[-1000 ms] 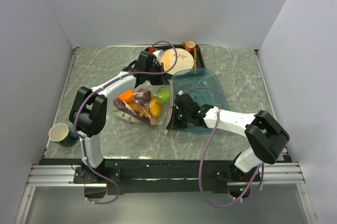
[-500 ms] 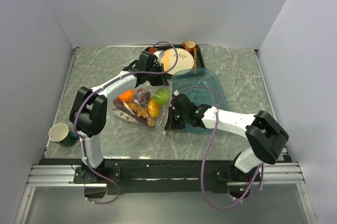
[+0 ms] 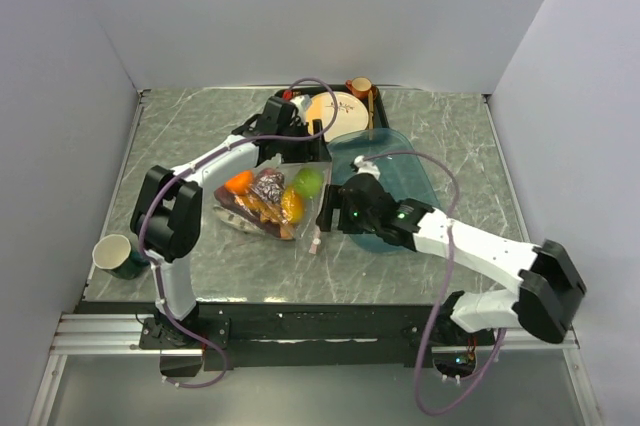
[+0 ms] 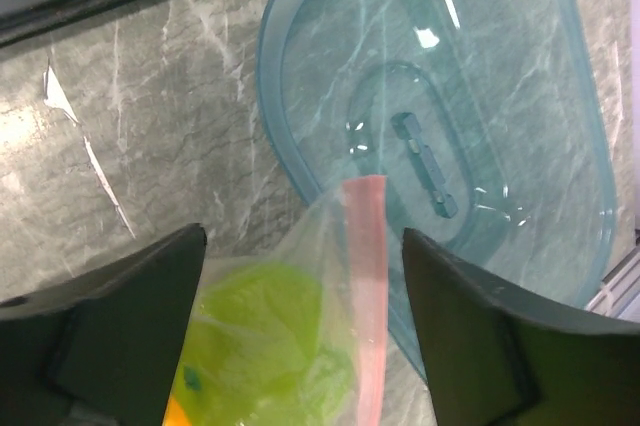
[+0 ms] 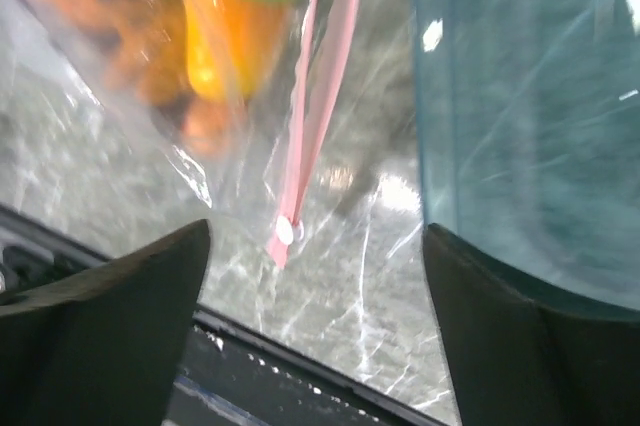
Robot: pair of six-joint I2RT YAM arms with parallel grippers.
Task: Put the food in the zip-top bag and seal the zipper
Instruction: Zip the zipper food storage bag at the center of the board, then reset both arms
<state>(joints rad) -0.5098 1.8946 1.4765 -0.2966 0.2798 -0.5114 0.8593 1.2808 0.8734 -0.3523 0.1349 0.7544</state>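
Grey marbled worktop [image 3: 200,126] inside white walls. At 3 o'clock of centre, teal tray [image 3: 415,171], near rim hidden under right arm. Just at 9 o'clock of it, zip-top bag [image 3: 262,221] lying flat, food [image 3: 275,201] inside, mostly smeared by crinkled plastic; only green apple [image 3: 308,181], orange and yellow fruit clear. Zipper [image 4: 366,286] along the bag's 3 o'clock edge, cut off in both wrist views; sealed or not, cannot tell. Left pincer [image 4: 302,241] spread, zipper tip between, untouched; right pincer [image 5: 317,231] likewise spread. A second earlier, both pressed together; right elbow since swung toward 4 o'clock.
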